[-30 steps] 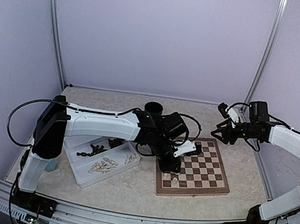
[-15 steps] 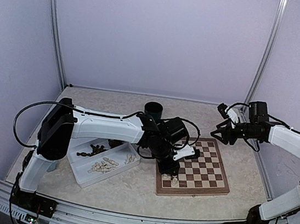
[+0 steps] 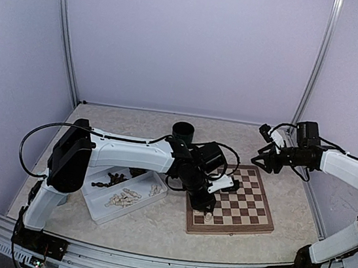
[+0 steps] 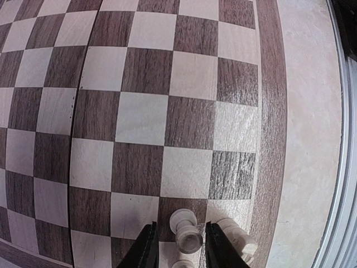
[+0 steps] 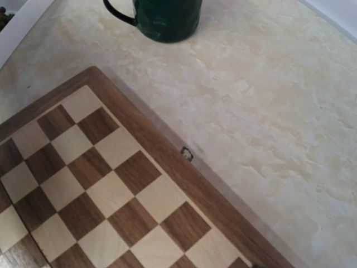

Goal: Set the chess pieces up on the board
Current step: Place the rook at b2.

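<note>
Straddling a cream pawn [image 4: 187, 240] on the board [image 4: 139, 111], my left gripper [image 4: 181, 226] is slightly spread, fingers [image 4: 146, 248] not touching it.

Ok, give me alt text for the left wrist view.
A cream chess piece stands on the board between the parted black fingertips of the left gripper. A second cream piece stands outside them, near the board's corner; pale table lies beyond.
</note>
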Robot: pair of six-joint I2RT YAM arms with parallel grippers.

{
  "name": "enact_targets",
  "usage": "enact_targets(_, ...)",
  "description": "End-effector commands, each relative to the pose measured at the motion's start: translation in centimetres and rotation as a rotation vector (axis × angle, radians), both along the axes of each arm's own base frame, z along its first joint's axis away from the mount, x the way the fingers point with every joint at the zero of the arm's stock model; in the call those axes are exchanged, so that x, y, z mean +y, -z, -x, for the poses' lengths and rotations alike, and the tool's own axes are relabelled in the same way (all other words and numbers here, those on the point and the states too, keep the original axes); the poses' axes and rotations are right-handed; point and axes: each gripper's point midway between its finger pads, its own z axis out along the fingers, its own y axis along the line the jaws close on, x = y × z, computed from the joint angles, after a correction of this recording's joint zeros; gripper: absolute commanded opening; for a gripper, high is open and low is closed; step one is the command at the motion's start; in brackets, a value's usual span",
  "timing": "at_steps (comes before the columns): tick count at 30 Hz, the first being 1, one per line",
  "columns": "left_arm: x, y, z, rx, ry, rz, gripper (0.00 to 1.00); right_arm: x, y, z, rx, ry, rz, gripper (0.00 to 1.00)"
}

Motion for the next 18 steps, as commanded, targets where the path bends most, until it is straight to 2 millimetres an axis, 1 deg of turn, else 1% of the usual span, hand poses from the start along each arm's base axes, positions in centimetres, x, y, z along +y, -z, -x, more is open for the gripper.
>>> enact_targets(1,-0.5,-0.6,0.0,-0.023,0.01,0.008,0.32,0.0,0.6,0.1,0.015,-0.006,-0.001,0.55)
enact_targets(3,-0.5,-1.1,-0.3,-0.037,0.009,0.019,0.35,0.1,0.6,0.1,0.017,-0.006,-0.001,0.55)
enact_targets(4,-0.5,-1.7,-0.5,-0.051,0.007,0.03,0.36,0.0,0.6,0.0,0.016,-0.005,-0.002,0.55)
enact_targets(7,-0.2,-3.3,-1.7,-0.096,-0.02,0.063,0.41,0.1,0.6,0.1,0.02,-0.005,-0.005,0.55)
enact_targets(9,0.3,-5.7,-3.0,-0.142,-0.053,0.107,0.44,0.1,0.7,0.1,0.026,-0.007,-0.008,0.56)
enact_targets(10,0.8,-6.2,-3.7,-0.157,-0.076,0.114,0.45,0.2,0.7,0.0,0.026,-0.007,-0.009,0.56)
enact_targets(11,1.3,-7.8,-4.3,-0.18,-0.101,0.137,0.46,0.2,0.8,0.1,0.029,-0.008,-0.01,0.56)
enact_targets(13,2.7,-9.0,-5.4,-0.212,-0.164,0.148,0.48,0.2,0.8,0.0,0.031,-0.008,-0.01,0.56)
enact_targets(14,3.6,-9.3,-5.8,-0.219,-0.196,0.145,0.48,0.2,0.8,0.0,0.03,-0.009,-0.01,0.56)
enact_targets(16,6.5,-9.8,-6.6,-0.228,-0.271,0.127,0.49,0.3,0.8,0.1,0.029,-0.016,-0.01,0.55)
enact_targets(18,9.7,-9.3,-7.5,-0.234,-0.357,0.08,0.49,0.4,0.8,0.2,0.031,-0.028,-0.01,0.54)
